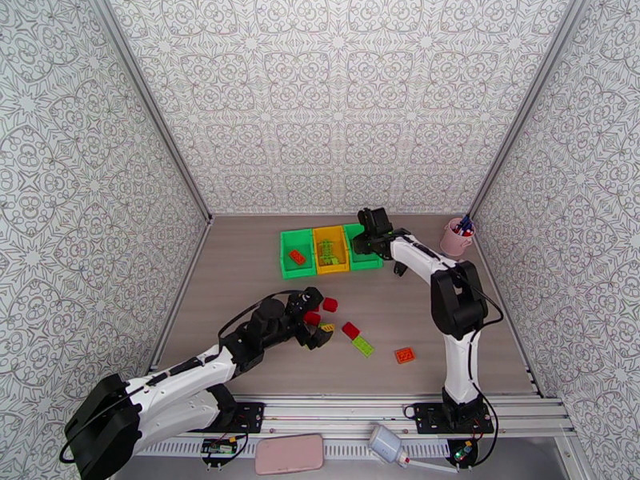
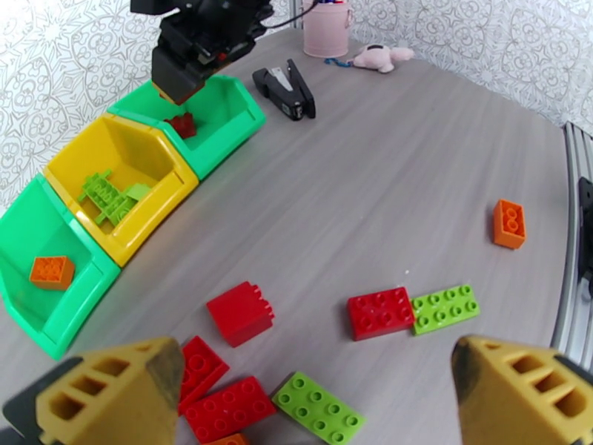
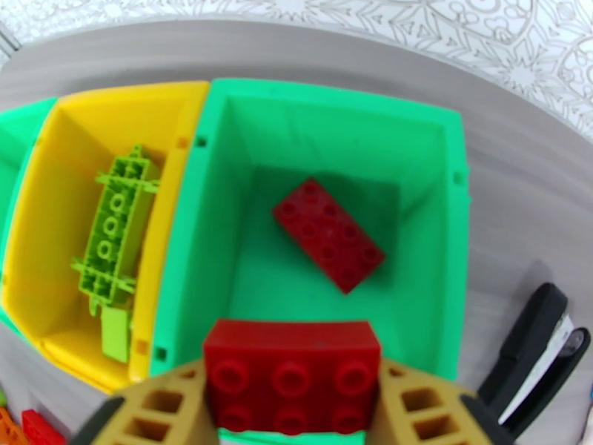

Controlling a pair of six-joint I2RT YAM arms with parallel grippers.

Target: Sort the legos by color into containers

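Well, the right gripper (image 3: 293, 413) hangs over the end green bin (image 3: 449, 216), its jaws closed on a red brick (image 3: 290, 368) with the studs showing in the wrist view. A second red brick (image 3: 328, 233) lies flat on that bin's floor. Next door the yellow bin (image 3: 44, 216) holds lime green pieces (image 3: 115, 231), and the other green bin (image 2: 30, 305), at the far end of the row, has one orange brick (image 2: 52, 271) in it. A black stapler (image 3: 534, 350) lies on the table (image 2: 385, 179) just beside the bin under the gripper. Nearer the arms, the left gripper (image 2: 315, 376) hovers low over the loose bricks, jaws spread wide with nothing between them. Under it I see a red cube (image 2: 239, 313), two flat red pieces (image 2: 226, 409) touching each other, and a lime plate (image 2: 319, 408). Off to one side a flat red block (image 2: 380, 313) touches a lime strip (image 2: 445, 308), and a lone orange block (image 2: 509, 222) sits well apart.
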